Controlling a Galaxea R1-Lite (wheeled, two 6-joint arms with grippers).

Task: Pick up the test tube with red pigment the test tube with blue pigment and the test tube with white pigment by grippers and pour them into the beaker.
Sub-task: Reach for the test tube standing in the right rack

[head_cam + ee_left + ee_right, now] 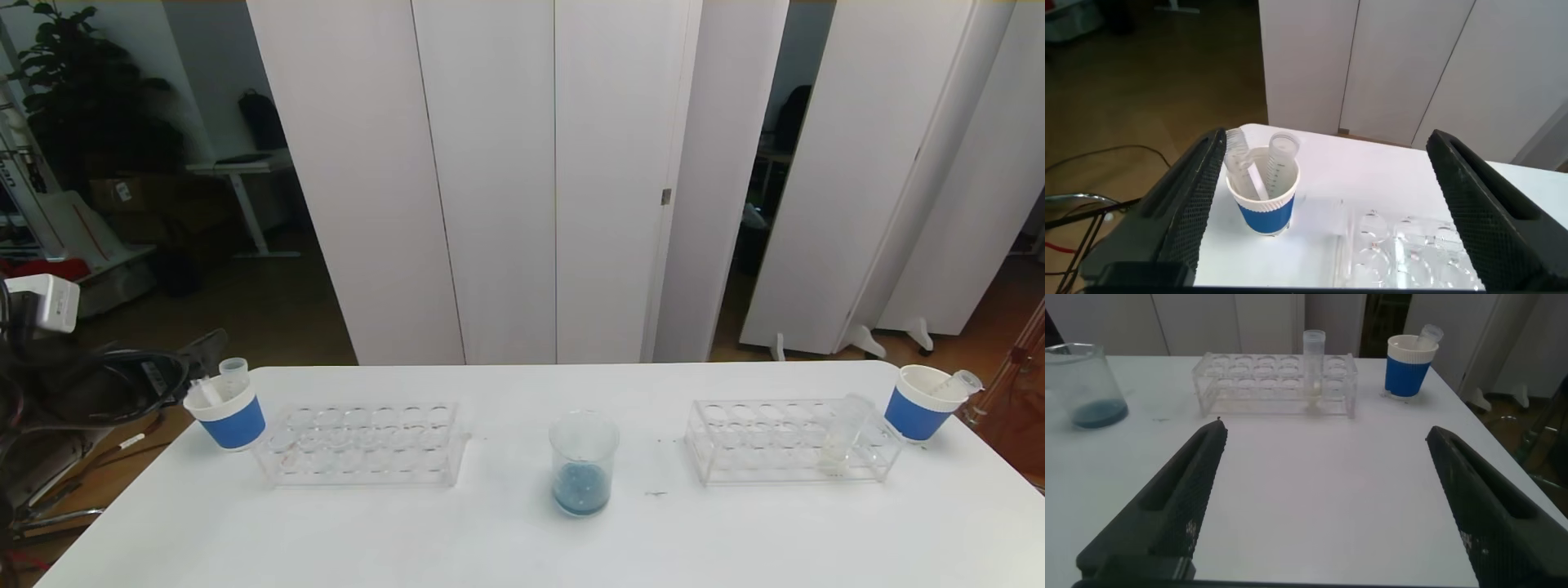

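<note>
The clear beaker (581,464) stands mid-table with blue pigment lying at its bottom (1086,385). The test tube with white pigment (841,441) stands upright in the right-hand clear rack (784,445), and the right wrist view shows it too (1314,366). No test tube with red pigment or blue pigment is in view. My left gripper (1327,136) hangs open off the table's left end, facing a blue-banded cup (1261,200). My right gripper (1324,431) is open and empty above bare table, near the front right.
The left cup (227,412) holds two empty tubes. Beside it lies an empty clear rack (363,445). A second blue-banded cup (921,402) with one tube stands at the table's far right corner. White partition panels rise behind the table.
</note>
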